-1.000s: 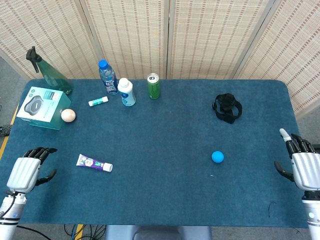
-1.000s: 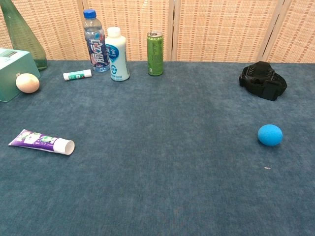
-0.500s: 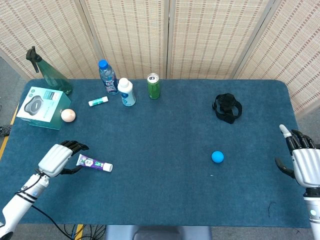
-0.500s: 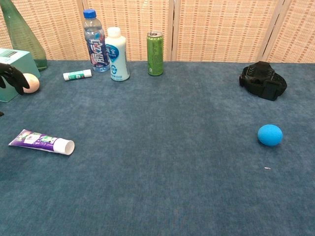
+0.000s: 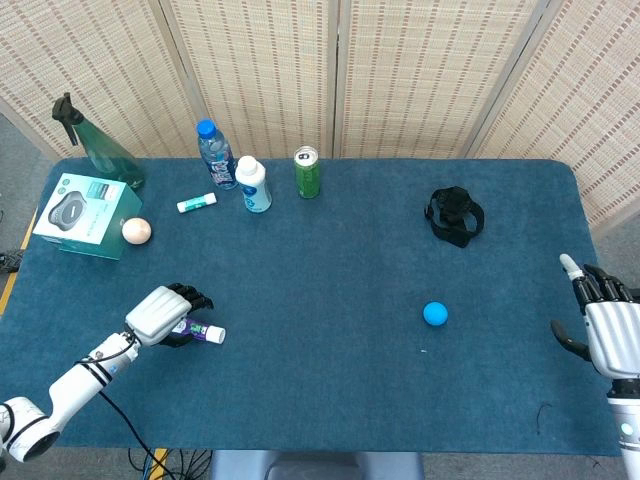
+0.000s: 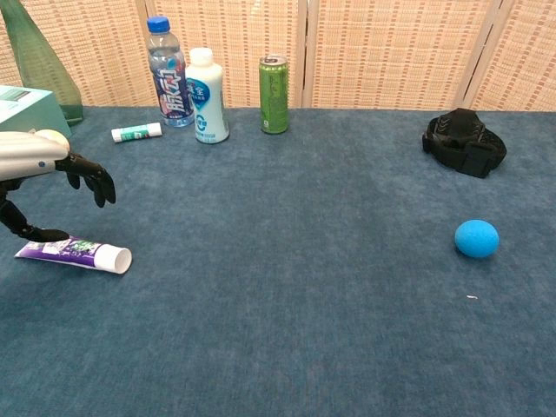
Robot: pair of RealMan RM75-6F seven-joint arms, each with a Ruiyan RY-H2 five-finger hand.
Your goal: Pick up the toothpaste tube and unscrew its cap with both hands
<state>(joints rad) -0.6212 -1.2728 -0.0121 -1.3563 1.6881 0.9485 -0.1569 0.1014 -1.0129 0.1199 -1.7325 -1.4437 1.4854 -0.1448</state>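
A box (image 5: pixel 85 214) and an egg (image 5: pixel 136 230) are sitting behind the tube (image 6: pixel 76 252), which is lying on the table (image 5: pixel 330 270) at the left. The chest view is showing the left robot hand (image 6: pixel 39 178) spread above it, not gripping. Only the head view is showing the right robot hand (image 5: pixel 605 320), spread, near the ball (image 5: pixel 434 313).

Silver-grey shells cover the backs of both hands, left hand (image 5: pixel 168 314) and right hand (image 5: pixel 606 325), with black fingers; the left forearm is white, trailing a black cable.
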